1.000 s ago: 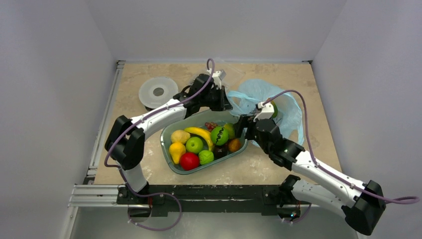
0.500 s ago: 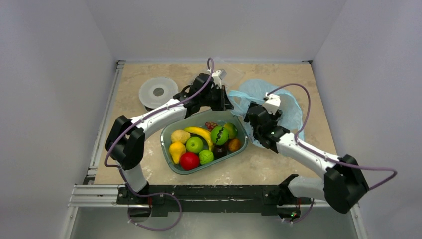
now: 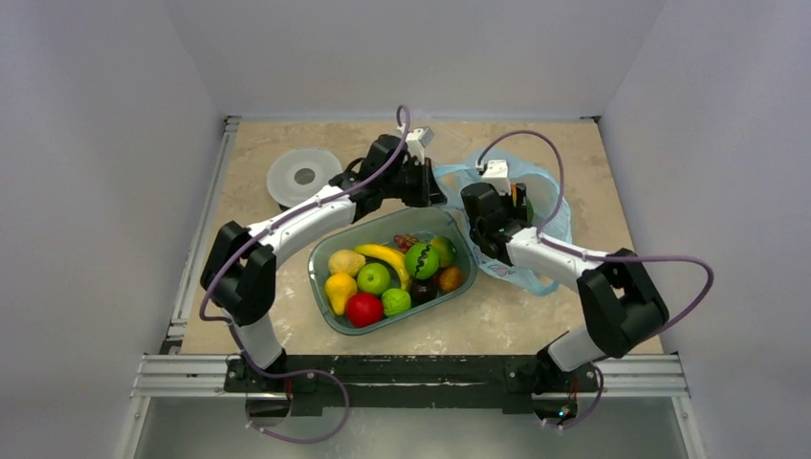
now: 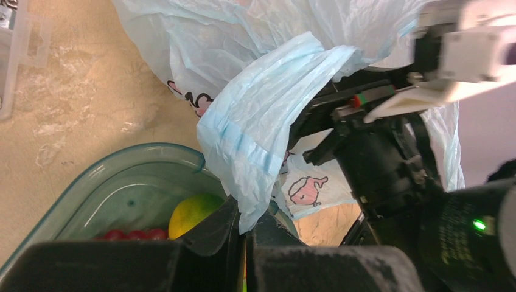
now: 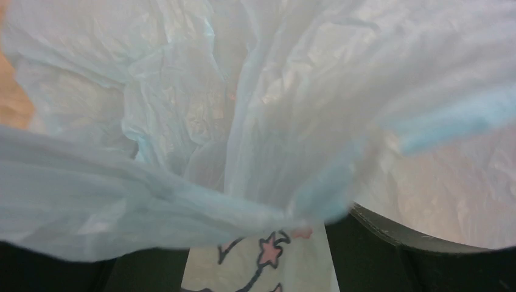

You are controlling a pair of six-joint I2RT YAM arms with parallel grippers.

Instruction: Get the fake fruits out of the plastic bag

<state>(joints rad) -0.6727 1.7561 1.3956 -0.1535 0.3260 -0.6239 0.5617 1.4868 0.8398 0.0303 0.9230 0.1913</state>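
Three glossy fruits that fit the task lie out of the bag, in a teal plastic tub [image 3: 383,226] at the centre of the beige table: a round dark-green fruit [image 3: 422,260], a green-and-orange mango-like fruit [image 3: 442,248] touching it, and a small orange fruit [image 3: 450,278] against the tub's right wall; a banana [image 3: 383,254], a red apple [image 3: 363,309] and other fruits share the tub. The light-blue plastic bag [image 3: 559,215] lies crumpled just beside the tub's far right corner, its mouth lifted. The left gripper [image 4: 244,234] has its fingers pressed together on a folded strip of the bag's edge, holding it up over the tub's rim. The right gripper [image 5: 258,274] is pushed into the bag's mouth, its dark fingers standing apart with only crinkled film and a printed drawing between them; no fruit shows there. Judged from this, the emptying looks mostly but not wholly done; the bag still holds a green fruit, seen beside the right gripper, though the film and the right arm hide much of its inside.
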